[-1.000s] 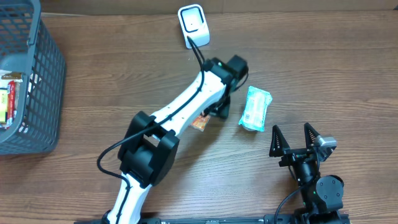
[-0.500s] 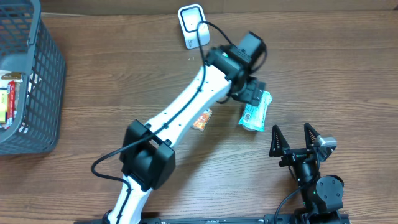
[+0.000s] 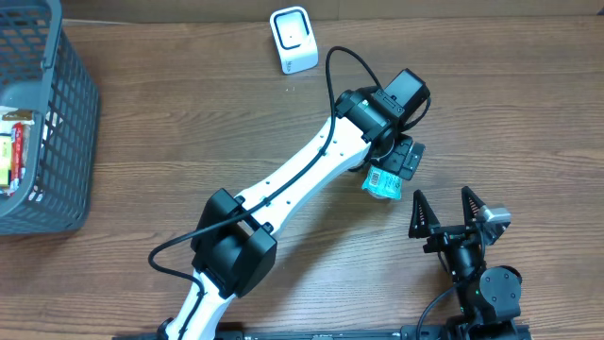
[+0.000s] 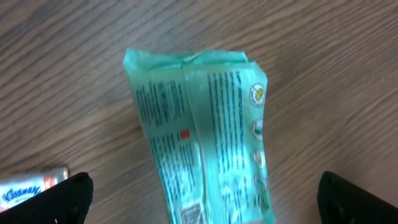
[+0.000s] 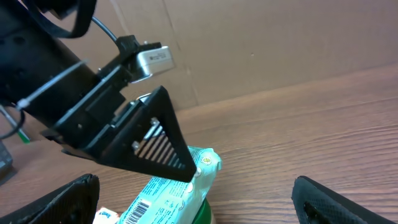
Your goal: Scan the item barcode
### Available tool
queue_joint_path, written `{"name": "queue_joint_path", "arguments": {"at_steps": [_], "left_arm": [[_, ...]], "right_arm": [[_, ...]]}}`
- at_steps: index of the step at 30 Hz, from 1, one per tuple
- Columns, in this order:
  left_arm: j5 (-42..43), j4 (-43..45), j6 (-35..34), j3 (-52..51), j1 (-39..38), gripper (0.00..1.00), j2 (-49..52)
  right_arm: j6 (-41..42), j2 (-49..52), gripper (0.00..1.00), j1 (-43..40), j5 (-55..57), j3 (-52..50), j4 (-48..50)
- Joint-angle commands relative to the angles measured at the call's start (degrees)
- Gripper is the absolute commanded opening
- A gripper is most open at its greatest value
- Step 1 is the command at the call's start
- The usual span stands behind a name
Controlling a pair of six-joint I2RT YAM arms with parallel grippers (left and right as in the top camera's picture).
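Teal plastic packet (image 4: 205,143) lies flat on brown wooden table (image 3: 528,113). Left gripper (image 3: 398,162) has swung over it, jaws spread: pickup pending. Right gripper (image 3: 444,206) idle, jaws spread.

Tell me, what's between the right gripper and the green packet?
Nothing but bare table. The overhead view shows empty wood between the right gripper and the packet.

The packet (image 4: 199,143) is mint green with dark teal print, 1 small red square and a white barcode panel. The table (image 3: 142,189) is brown with wood grain. The basket (image 3: 57,142) is dark grey, lattice-patterned. The scanner (image 3: 293,40) is white. The right pincer (image 3: 441,194) is black.
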Motion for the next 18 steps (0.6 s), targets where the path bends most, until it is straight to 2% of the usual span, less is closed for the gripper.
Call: {"name": "queue_joint_path", "arguments": {"at_steps": [1,5,11,14,18], "left_arm": [[-0.8,1.4,-0.5,-2.9,-0.9,0.99,1.0],[-0.8,3.1,-0.9,-5.5,-1.3,0.93,1.0],[-0.8,4.0,-0.9,-6.4,-1.3,0.73,1.0],[-0.8,4.7,-0.9,-6.4,-1.3,0.73,1.0],[-0.9,4.7,-2.4,-6.5,-1.3,0.82,1.0]], "right_arm": [[-0.2,-0.5,1.00,-0.4,0.3,-0.6,0.1],[-0.2,-0.5,1.00,-0.4,0.3,-0.6,0.1],[-0.2,-0.5,1.00,-0.4,0.3,-0.6,0.1],[-0.2,-0.5,1.00,-0.4,0.3,-0.6,0.1],[-0.2,-0.5,1.00,-0.4,0.3,-0.6,0.1]]}}
